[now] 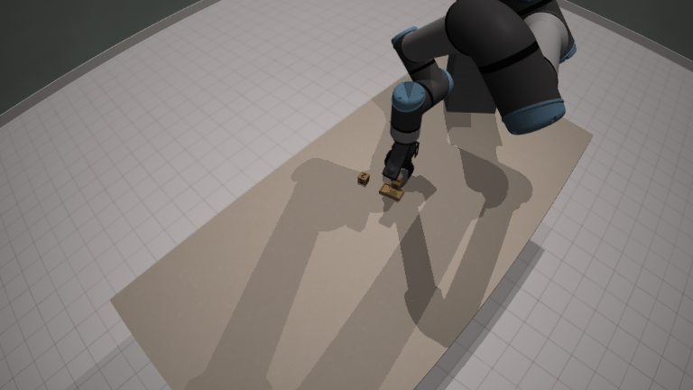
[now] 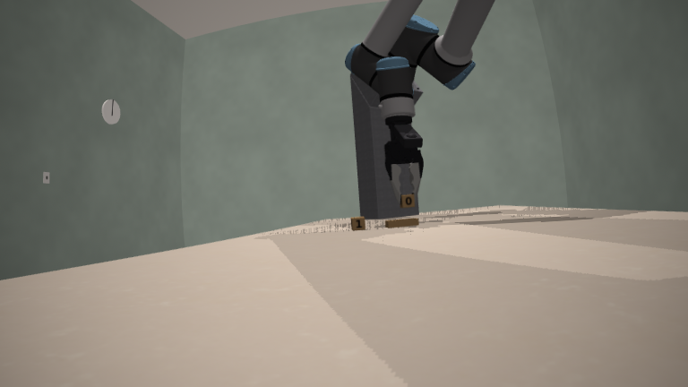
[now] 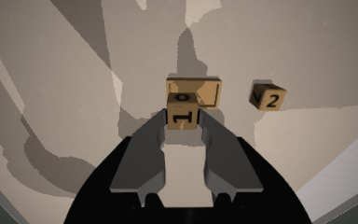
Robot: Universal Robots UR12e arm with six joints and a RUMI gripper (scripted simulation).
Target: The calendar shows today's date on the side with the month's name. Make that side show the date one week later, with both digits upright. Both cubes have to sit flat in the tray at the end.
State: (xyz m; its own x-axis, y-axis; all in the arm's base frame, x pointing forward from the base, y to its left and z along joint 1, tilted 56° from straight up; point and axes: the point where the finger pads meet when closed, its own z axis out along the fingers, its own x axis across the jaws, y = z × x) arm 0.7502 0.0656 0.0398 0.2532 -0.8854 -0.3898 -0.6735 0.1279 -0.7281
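My gripper (image 1: 397, 180) (image 2: 407, 196) (image 3: 182, 109) is shut on a wooden cube (image 2: 408, 201) (image 3: 182, 122). It holds the cube above the tray. The cube shows an upright 0 towards the exterior camera; its 1 looks sideways in the wrist view. The shallow wooden tray (image 1: 390, 195) (image 2: 395, 223) (image 3: 194, 79) lies on the table; no cube is seen in it, and the held cube hides part of its left half in the wrist view. A loose cube (image 1: 363, 178) (image 2: 357, 223) (image 3: 272, 100) sits apart beside the tray, 2 on top, 1 towards the exterior camera. No month name is readable.
The tan table top (image 1: 244, 263) (image 2: 253, 312) carries the tray and the loose cube. The arm's dark pedestal (image 1: 467, 84) (image 2: 373, 169) stands behind them. Shadows of the arm fall across the tray and the table.
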